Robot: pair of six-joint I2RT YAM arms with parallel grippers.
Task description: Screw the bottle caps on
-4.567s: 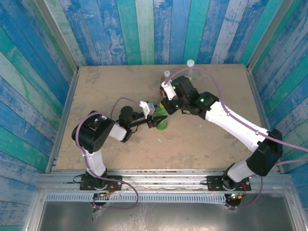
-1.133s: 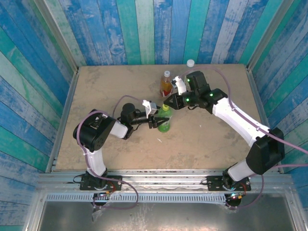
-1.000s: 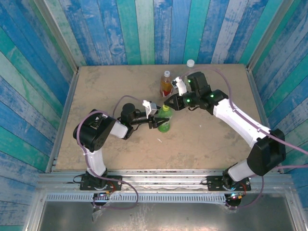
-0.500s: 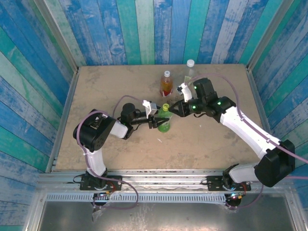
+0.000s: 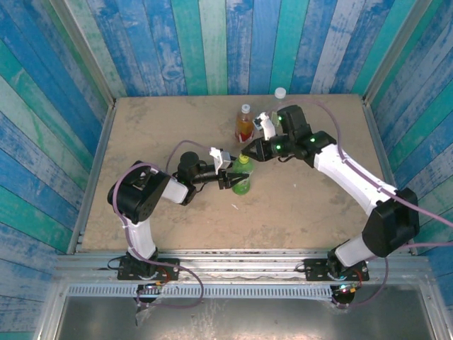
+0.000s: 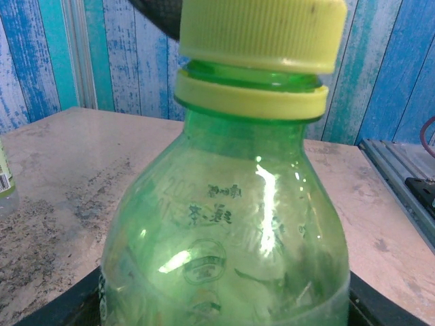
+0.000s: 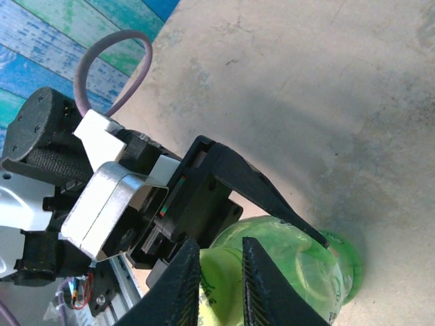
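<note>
The green bottle [image 5: 242, 184] stands upright near the table's middle, and my left gripper [image 5: 231, 180] is shut around its body from the left. In the left wrist view the bottle [image 6: 224, 224] is very close, with the yellow-green cap [image 6: 262, 30] sitting on its neck. My right gripper [image 5: 246, 157] comes down from the upper right and hovers at that cap [image 7: 221, 285], part open and not holding it. The left gripper's black finger [image 7: 262, 193] lies along the green bottle [image 7: 306, 265] in the right wrist view.
An amber bottle [image 5: 244, 126] with a white cap [image 5: 245, 108] stands just behind the green one. A clear bottle with a white cap [image 5: 280, 92] stands at the back edge. Blue and green plank walls [image 5: 212, 42] close in the sandy table [image 5: 156, 127] on three sides.
Half a second ago the right arm had swung out to the right of the cap; it is now back over it. The left gripper and green bottle have stayed put.
</note>
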